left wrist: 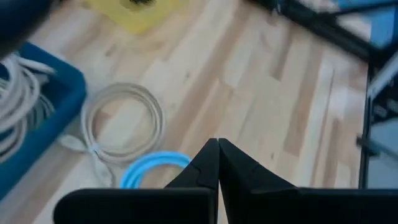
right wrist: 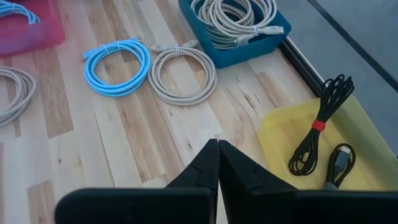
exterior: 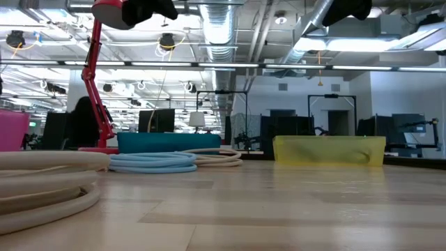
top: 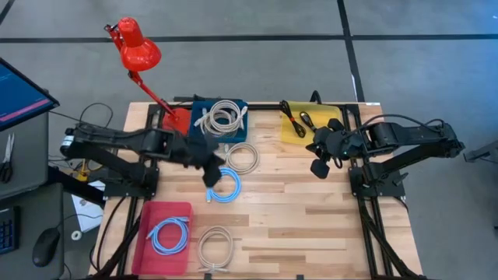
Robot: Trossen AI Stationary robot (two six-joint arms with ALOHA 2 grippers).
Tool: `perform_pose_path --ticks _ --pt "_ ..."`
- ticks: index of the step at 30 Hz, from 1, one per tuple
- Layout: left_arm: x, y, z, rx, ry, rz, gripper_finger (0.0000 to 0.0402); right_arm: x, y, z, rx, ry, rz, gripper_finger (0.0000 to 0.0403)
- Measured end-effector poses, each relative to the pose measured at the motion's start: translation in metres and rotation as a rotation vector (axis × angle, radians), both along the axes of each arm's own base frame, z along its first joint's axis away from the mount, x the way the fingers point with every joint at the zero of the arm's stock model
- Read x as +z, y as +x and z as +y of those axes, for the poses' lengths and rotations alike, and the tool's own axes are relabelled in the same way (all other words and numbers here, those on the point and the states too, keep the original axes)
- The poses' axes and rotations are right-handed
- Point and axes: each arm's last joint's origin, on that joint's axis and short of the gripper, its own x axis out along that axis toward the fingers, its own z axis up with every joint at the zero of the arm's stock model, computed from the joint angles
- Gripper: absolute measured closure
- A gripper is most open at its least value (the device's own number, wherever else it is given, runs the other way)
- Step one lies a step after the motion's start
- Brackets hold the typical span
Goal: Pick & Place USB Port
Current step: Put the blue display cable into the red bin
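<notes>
Over blue coil point(top: 225, 187), my left gripper point(top: 211, 173) pinched together, empty; coil lies well below, flat. Right gripper point(top: 320, 168) together, farther off.

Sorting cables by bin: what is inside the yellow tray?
The yellow tray holds a coiled black cable with a red tie and another black cable. Its near end lies outside the right wrist view.

No lettering, label, brand mark, number or sign can be read anywhere in these views. The bins, the coiled cables and the red lamp point(top: 137, 48) carry no legible markings, and the monitor point(top: 19, 95) at the edge of the high view shows only unreadable coloured lines.
</notes>
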Motion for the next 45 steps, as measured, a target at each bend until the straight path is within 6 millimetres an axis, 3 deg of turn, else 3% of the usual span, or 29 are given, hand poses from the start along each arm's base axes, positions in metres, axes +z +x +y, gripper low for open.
perform_pose_path --ticks 14,29,39,45 --pt "-0.046 0.018 -0.056 -0.275 0.103 0.254 0.039 0.0 0.0 0.0 0.0 0.001 -0.002 0.0403" --pt "-0.092 0.045 -0.062 -0.457 0.265 0.447 0.0287 0.0 0.0 0.0 0.0 0.001 0.0 0.0403" --pt "-0.129 0.059 -0.06 -0.434 0.261 0.601 0.0218 0.0 0.0 0.0 0.0 0.001 0.001 0.0403" --pt "-0.148 0.066 -0.056 -0.431 0.2 0.665 0.02 0.0 0.0 0.0 0.0 0.001 0.001 0.0403"
